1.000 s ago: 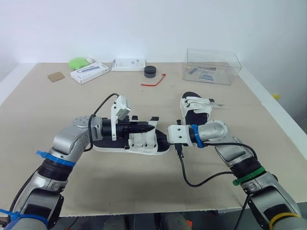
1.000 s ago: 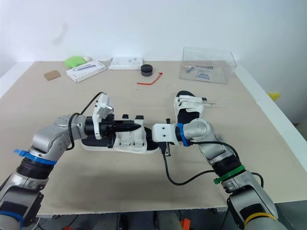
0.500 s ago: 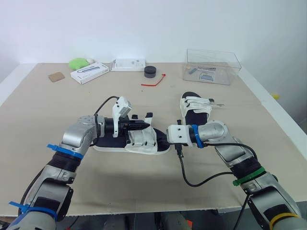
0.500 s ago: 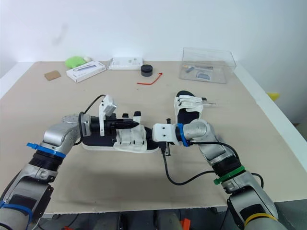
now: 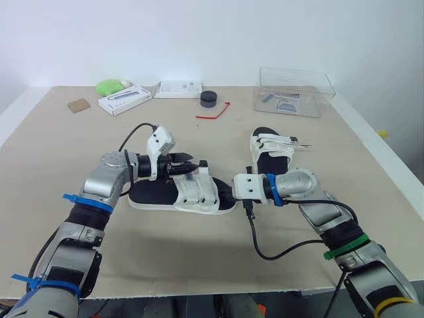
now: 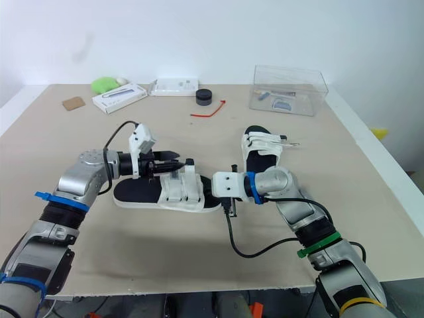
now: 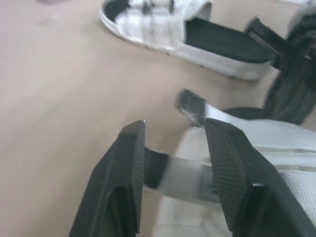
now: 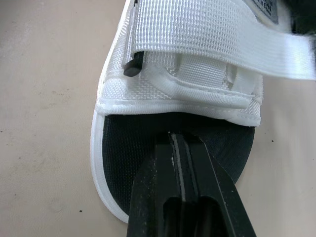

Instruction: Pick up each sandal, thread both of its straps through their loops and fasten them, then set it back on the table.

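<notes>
The table (image 5: pixel 165 262) is a broad slab with a matt, sand-coloured top and a pale edge. On its middle lies the near sandal (image 5: pixel 156 195), flat on its thick white sole. Its footbed is black and finely pebbled, and its upper is coarse white webbing. From the right wrist view, the webbing bands (image 8: pixel 197 29) cross the upper in ribbed layers, with a small black peg (image 8: pixel 132 66) at one side.

The far sandal (image 5: pixel 270 154) is of the same make and lies just beyond the right forearm, apart from the first, with one thin strap end sticking out sideways.

The left gripper (image 7: pixel 175 129) reaches in over the near sandal's banded part with its ridged black fingers (image 7: pixel 123 173) set moderately apart. A white strap (image 7: pixel 180 175) lies across the gap between them. Whether the pads press it cannot be told.

The right gripper (image 8: pixel 178 140) comes in from the toe end. Its fingers are closed flat against each other and the tips rest on the black footbed.

A black cable (image 5: pixel 265 250) loops from the right wrist down onto the table.

Along the far edge:
- A clear box (image 5: pixel 295 91), hard-walled, with small items inside.
- Two flat white cartons (image 5: pixel 124 100), (image 5: pixel 177 89).
- A rounded green lump (image 5: pixel 106 87).
- A brown square card (image 5: pixel 77 105).
- A black puck (image 5: pixel 209 99).
- A thin red cord (image 5: pixel 213 112).

All of these are well apart from the sandals.
</notes>
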Tool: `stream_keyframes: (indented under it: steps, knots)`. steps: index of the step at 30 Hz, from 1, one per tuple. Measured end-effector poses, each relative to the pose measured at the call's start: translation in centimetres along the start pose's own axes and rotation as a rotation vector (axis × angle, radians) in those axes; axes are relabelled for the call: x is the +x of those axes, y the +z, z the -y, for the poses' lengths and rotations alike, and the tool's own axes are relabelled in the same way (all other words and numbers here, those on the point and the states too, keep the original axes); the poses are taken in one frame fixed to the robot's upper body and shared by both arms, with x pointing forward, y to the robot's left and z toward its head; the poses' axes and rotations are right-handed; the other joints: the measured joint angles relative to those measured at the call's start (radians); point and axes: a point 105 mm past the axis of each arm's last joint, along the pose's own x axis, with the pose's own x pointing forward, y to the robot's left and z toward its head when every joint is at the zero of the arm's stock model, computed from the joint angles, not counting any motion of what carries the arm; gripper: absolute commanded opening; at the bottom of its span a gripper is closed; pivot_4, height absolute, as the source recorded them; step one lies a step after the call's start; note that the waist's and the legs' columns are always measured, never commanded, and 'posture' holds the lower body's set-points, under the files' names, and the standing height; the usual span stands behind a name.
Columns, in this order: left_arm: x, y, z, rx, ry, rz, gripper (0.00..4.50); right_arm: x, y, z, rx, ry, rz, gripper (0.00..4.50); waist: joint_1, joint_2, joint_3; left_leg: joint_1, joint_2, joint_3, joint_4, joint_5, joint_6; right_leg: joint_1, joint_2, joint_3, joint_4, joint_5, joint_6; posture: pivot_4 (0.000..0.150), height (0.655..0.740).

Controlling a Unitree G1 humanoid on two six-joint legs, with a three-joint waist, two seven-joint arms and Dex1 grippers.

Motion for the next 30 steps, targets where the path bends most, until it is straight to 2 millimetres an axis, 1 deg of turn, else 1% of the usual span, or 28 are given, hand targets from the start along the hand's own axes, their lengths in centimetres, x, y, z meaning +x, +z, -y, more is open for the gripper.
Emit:
stream_keyframes:
  steps: [1, 3, 4, 5, 6, 7, 8, 9, 11, 12, 13, 14, 15, 16, 17, 18, 22, 26, 30]
  knots:
    - [0.0, 0.2, -0.1, 0.008, 0.002, 0.008, 1.93, 0.0, 0.0, 0.0, 0.000, 0.000, 0.000, 0.00, 0.000, 0.000, 0.000, 0.000, 0.000, 0.000, 0.000, 0.000, 0.000, 0.000, 0.000, 0.000, 0.000, 0.000, 0.000, 0.150, 0.7400]
    - [0.0, 1.5, -0.3, 0.039, 0.008, 0.050, 1.93, 0.0, 0.0, 0.0, 0.000, 0.000, 0.000, 0.00, 0.000, 0.000, 0.000, 0.000, 0.000, 0.000, 0.000, 0.000, 0.000, 0.000, -0.001, 0.000, 0.000, 0.000, 0.001, 0.150, 0.7400]
    - [0.2, 2.2, -0.2, 0.039, 0.000, 0.080, 1.93, 0.0, 0.0, 0.0, 0.001, 0.000, -0.001, 0.00, 0.000, 0.000, 0.000, 0.000, -0.001, 0.000, 0.000, 0.000, 0.000, 0.000, -0.001, 0.000, 0.000, 0.000, 0.001, 0.150, 0.7400]
    - [0.7, 3.2, 0.5, 0.043, -0.032, 0.123, 1.93, 0.0, 0.0, 0.0, 0.000, 0.001, -0.001, 0.00, 0.000, 0.000, 0.000, 0.000, -0.001, 0.000, 0.000, 0.000, 0.000, 0.000, -0.001, 0.000, 0.000, 0.000, 0.001, 0.150, 0.7400]
    - [0.8, 3.4, 0.7, 0.042, -0.045, 0.132, 1.71, 0.0, 0.0, 0.0, 0.000, 0.001, -0.001, 0.00, 0.000, 0.000, 0.000, 0.000, -0.001, 0.000, 0.000, 0.000, 0.000, 0.000, -0.001, 0.000, 0.000, 0.000, 0.002, 0.150, 0.7400]
    - [1.3, 3.8, 1.5, 0.043, -0.091, 0.148, 1.44, 0.0, 0.0, 0.0, 0.000, 0.001, -0.001, 0.00, 0.000, 0.000, 0.000, 0.000, -0.001, 0.000, 0.000, 0.000, 0.000, 0.000, -0.001, 0.001, 0.000, 0.000, 0.002, 0.150, 0.7400]
    - [1.6, 3.7, 1.9, 0.042, -0.116, 0.146, 1.11, 0.0, 0.0, 0.0, 0.000, 0.001, -0.001, 0.00, 0.000, 0.000, 0.000, 0.000, -0.001, 0.000, 0.000, 0.000, 0.000, 0.000, -0.001, 0.000, 0.000, 0.000, 0.002, 0.150, 0.7400]
    - [1.9, 3.5, 2.5, 0.033, -0.149, 0.138, 0.87, 0.0, 0.0, 0.0, 0.000, 0.000, -0.002, 0.00, 0.000, 0.000, 0.000, 0.000, -0.001, 0.000, 0.000, 0.000, 0.000, 0.000, -0.001, 0.000, 0.000, 0.000, 0.002, 0.150, 0.7400]
    - [2.5, 3.0, 3.4, -0.001, -0.207, 0.116, 0.12, 0.0, 0.0, 0.0, 0.000, 0.000, -0.002, 0.00, 0.000, 0.000, 0.000, 0.000, -0.001, 0.000, 0.000, 0.000, 0.000, 0.000, -0.001, 0.000, 0.000, 0.000, 0.002, 0.150, 0.7400]
    - [2.7, 2.6, 3.7, -0.024, -0.230, 0.101, 0.02, 0.0, 0.0, 0.0, -0.001, 0.000, -0.002, 0.00, 0.000, 0.000, 0.000, 0.000, -0.002, 0.000, 0.000, 0.000, 0.000, 0.001, -0.001, 0.000, 0.000, 0.000, 0.002, 0.150, 0.7400]
    - [3.0, 1.7, 3.7, -0.072, -0.248, 0.064, 0.02, -0.1, 0.0, 0.0, -0.001, -0.002, -0.002, 0.00, 0.000, 0.000, 0.000, 0.000, -0.002, -0.001, 0.000, 0.000, 0.000, 0.001, -0.001, 0.000, 0.000, 0.000, 0.002, 0.150, 0.7400]
    - [3.0, 1.2, 3.6, -0.095, -0.247, 0.050, 0.02, -0.1, 0.0, 0.0, -0.001, -0.003, -0.002, 0.00, -0.001, 0.000, 0.000, 0.000, -0.002, -0.001, 0.000, 0.000, 0.000, 0.000, 0.000, 0.000, 0.000, 0.000, 0.002, 0.150, 0.7400]
    - [3.0, 1.2, 3.6, -0.097, -0.247, 0.049, 0.02, -0.1, 0.0, 0.0, -0.001, -0.003, -0.002, 0.00, -0.001, 0.000, 0.000, 0.000, -0.002, -0.001, 0.000, 0.000, 0.000, 0.000, 0.000, 0.000, 0.000, 0.000, 0.002, 0.150, 0.7400]
    - [3.2, 0.5, 3.1, -0.134, -0.233, 0.020, 0.02, -0.1, 0.0, -0.1, 0.002, -0.005, -0.003, 0.00, 0.000, 0.000, 0.000, 0.000, -0.002, -0.002, 0.000, 0.000, 0.000, 0.000, 0.000, 0.000, 0.000, 0.000, 0.002, 0.150, 0.7400]
    - [3.4, -0.5, 1.9, -0.183, -0.184, -0.045, 0.02, -0.2, -0.1, -0.1, 0.007, -0.010, -0.006, 0.00, 0.001, -0.001, 0.000, -0.001, -0.003, -0.003, 0.001, 0.000, 0.000, 0.001, -0.001, -0.002, 0.000, 0.000, 0.002, 0.150, 0.7400]
    - [3.5, -0.8, 1.4, -0.192, -0.167, -0.073, 0.02, -0.2, -0.1, -0.1, 0.008, -0.014, -0.006, 0.00, 0.000, 0.000, 0.000, -0.001, -0.004, -0.003, 0.000, 0.000, 0.000, 0.001, -0.001, -0.002, 0.000, 0.000, 0.002, 0.150, 0.7400]
    - [3.4, -2.1, 0.6, -0.208, -0.155, -0.161, 0.02, -0.3, 0.0, -0.3, 0.007, -0.018, -0.007, 0.00, 0.000, 0.000, 0.000, -0.001, -0.005, -0.003, 0.000, -0.001, 0.001, 0.001, -0.002, -0.002, 0.000, -0.001, 0.004, 0.150, 0.7400]
    - [3.1, -3.1, 0.1, -0.201, -0.143, -0.195, 0.02, -0.3, 0.0, -0.4, 0.013, -0.025, -0.009, 0.00, 0.000, -0.001, 0.000, -0.001, -0.005, -0.004, 0.000, -0.001, 0.001, 0.001, -0.003, -0.002, 0.000, -0.002, 0.004, 0.150, 0.7400]
    - [3.1, -2.9, 0.1, -0.191, -0.163, -0.206, 0.02, -0.3, 0.0, -0.4, 0.017, -0.033, -0.009, 0.00, 0.000, -0.001, 0.000, -0.002, -0.006, -0.004, 0.000, -0.001, 0.001, 0.001, -0.003, -0.002, 0.000, -0.002, 0.004, 0.150, 0.7400]
